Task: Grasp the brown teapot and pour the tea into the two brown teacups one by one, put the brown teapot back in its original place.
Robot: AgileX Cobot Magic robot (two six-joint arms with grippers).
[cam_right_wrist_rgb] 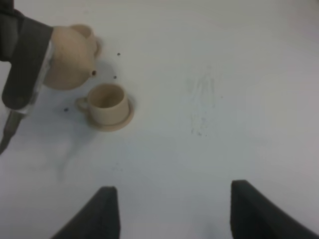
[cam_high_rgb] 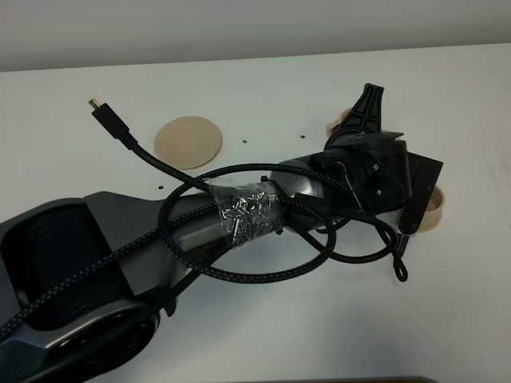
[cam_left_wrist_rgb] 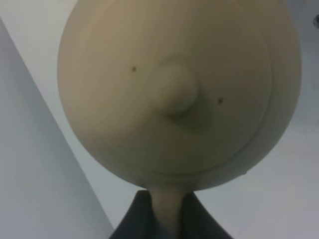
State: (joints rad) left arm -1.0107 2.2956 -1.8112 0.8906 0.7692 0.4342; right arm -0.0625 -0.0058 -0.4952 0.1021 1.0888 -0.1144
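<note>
The brown teapot (cam_left_wrist_rgb: 174, 94) fills the left wrist view, lid knob toward the camera. My left gripper (cam_left_wrist_rgb: 169, 221) is shut on its loop handle. In the right wrist view the teapot (cam_right_wrist_rgb: 70, 57) hangs right next to one brown teacup (cam_right_wrist_rgb: 105, 103), which stands empty on its small saucer. In the high view my left gripper (cam_high_rgb: 369, 112) reaches across to the right and hides the teapot; that teacup (cam_high_rgb: 433, 209) shows past the wrist. A tan bit (cam_high_rgb: 335, 124) beside the gripper may be the other cup; I cannot tell. The wide saucer disc (cam_high_rgb: 188, 141) lies bare. My right gripper (cam_right_wrist_rgb: 174, 214) is open and empty.
The left arm (cam_high_rgb: 200, 223) with looped black cables (cam_high_rgb: 263, 275) lies across the middle of the white table (cam_high_rgb: 447, 88). A cable plug (cam_high_rgb: 108, 120) sticks up left of the saucer disc. Small dark screw holes dot the table.
</note>
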